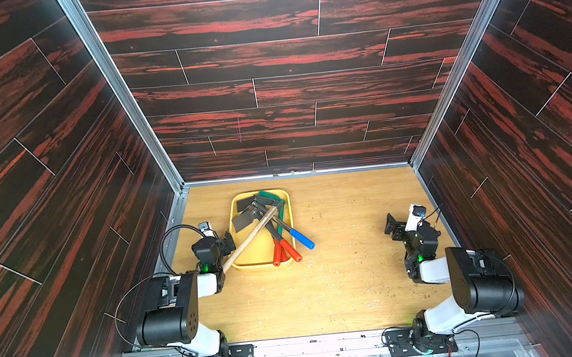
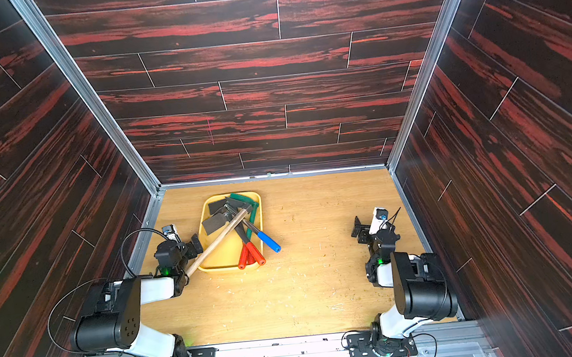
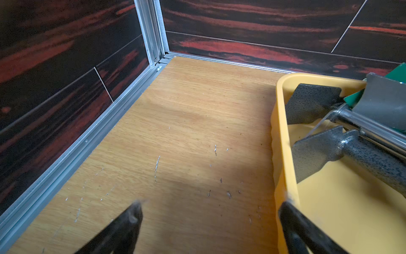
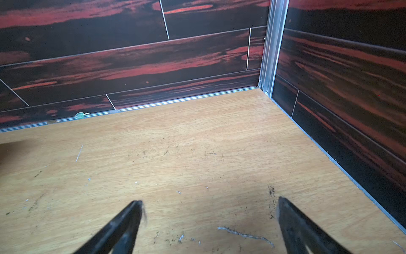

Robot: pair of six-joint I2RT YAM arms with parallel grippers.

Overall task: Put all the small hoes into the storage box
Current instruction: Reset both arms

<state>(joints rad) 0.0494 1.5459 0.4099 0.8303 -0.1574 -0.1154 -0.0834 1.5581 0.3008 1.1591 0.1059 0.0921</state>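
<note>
Trouble from here would most likely come from the overhangs. The shallow yellow plastic storage box [image 1: 254, 265] with rounded corners sits at about 11 o'clock on the pale wood-grain counter [image 1: 339, 280]. Every hoe in view lies piled in it, so the small hoe looks already delivered, though which of the pile it is cannot be told for sure. The long wooden-handled hoe [image 1: 251, 240] with a dark metal blade lies diagonally on top. Its blade end is inside the box and its shaft crosses the rim at the 7 o'clock corner, ending right by the left arm's wrist. The blue-handled tool [image 1: 302, 238] and two red-handled tools [image 1: 291, 250] poke over the rim around 5 o'clock.

The left pincer [image 1: 229, 242] is released and empty, just beside the box's 9 o'clock wall. In the left wrist view one finger [image 3: 294, 222] overlaps the rim, and whether it touches is unclear. The right pincer [image 4: 209, 206] is released too, holding nothing, well apart at 3 o'clock over bare counter.

If the left arm swings toward 6 o'clock, it could catch the wooden shaft, lever the blade up and tip the hoe out, or drag the light box. A nudge of the box could also roll the round handles off the rim.
</note>
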